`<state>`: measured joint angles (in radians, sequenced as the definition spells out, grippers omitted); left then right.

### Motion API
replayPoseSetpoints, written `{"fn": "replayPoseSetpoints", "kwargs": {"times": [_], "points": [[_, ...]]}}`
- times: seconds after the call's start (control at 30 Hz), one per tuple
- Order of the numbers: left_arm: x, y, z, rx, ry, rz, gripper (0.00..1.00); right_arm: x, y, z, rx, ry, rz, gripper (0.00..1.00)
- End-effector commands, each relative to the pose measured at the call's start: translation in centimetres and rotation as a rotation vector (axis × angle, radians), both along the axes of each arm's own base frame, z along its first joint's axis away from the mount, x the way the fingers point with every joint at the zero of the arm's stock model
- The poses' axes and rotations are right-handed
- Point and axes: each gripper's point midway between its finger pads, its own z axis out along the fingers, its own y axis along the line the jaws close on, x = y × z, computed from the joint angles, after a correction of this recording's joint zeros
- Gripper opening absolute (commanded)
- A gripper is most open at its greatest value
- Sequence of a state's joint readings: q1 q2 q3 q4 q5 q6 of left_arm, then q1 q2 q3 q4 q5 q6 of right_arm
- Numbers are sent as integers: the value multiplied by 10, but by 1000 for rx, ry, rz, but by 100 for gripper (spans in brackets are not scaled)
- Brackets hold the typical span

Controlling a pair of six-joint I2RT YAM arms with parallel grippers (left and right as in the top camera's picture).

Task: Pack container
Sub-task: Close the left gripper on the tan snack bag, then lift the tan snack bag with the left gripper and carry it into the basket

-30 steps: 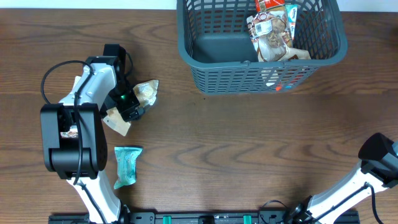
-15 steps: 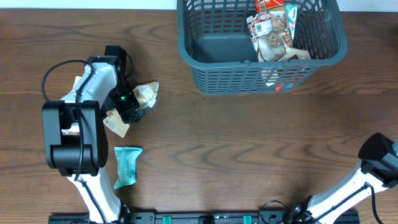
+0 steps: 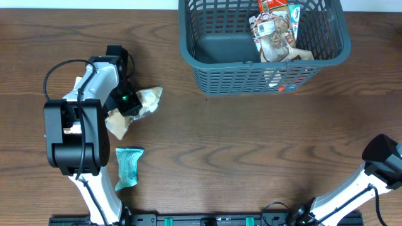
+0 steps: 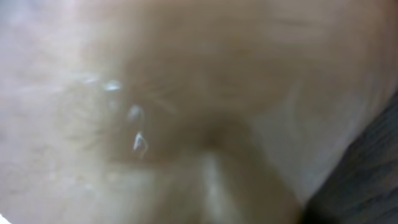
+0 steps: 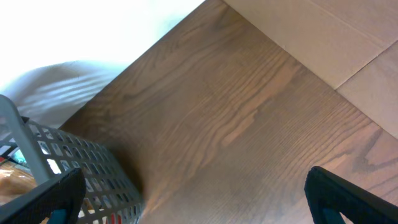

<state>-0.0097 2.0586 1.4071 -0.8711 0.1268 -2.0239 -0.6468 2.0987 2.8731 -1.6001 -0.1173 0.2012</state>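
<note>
The container (image 3: 264,63), a dark grey-blue slotted basket, stands at the back right of centre. Snack packets (image 3: 276,34) lie in its right half. Its lattice wall (image 5: 81,171) also shows at the left of the right wrist view. My left gripper (image 3: 132,103) is down on a crumpled beige snack packet (image 3: 149,99) at the left of the table, its jaws closed on it. That beige packet (image 4: 186,93) fills the left wrist view as a blur and hides the fingers. My right gripper (image 5: 199,208) hangs open above bare wood beside the container, holding nothing.
Part of the crumpled beige packet (image 3: 118,124) lies just in front of the left gripper. A teal packet (image 3: 127,166) lies nearer the front edge. The right arm's base (image 3: 382,160) sits at the front right corner. Brown wooden tabletop (image 3: 251,144) spans the middle.
The left gripper has closed on the beige packet, which has shifted slightly right and crumpled. The right arm has not moved.
</note>
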Motion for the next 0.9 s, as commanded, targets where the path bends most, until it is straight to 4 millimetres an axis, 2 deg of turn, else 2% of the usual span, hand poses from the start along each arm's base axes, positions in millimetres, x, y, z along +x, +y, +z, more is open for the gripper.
{"fn": "replayPoseSetpoints", "kwargs": {"times": [0.0,0.2,0.37,0.47,0.6,0.7,0.87], "points": [[-9,-5,-15,-18,59,54,6,-4,3,9,-4,-22,-4,99],[-7,-10,-15,-47,46,-6,6,-4,3,8,-4,-22,-4,99],[8,-17,-9,-58,-32,-217,6,-4,3,8,-4,-22,-4,99],[17,-22,3,-21,-72,-365,6,-4,3,9,-4,-22,-4,99],[33,-30,38,81,-129,-576,6,-4,3,8,-4,-22,-4,99],[45,-43,74,158,-185,-690,6,-4,3,8,-4,-22,-4,99],[74,-63,156,341,-376,-828,6,-4,3,8,-4,-22,-4,99]]}}
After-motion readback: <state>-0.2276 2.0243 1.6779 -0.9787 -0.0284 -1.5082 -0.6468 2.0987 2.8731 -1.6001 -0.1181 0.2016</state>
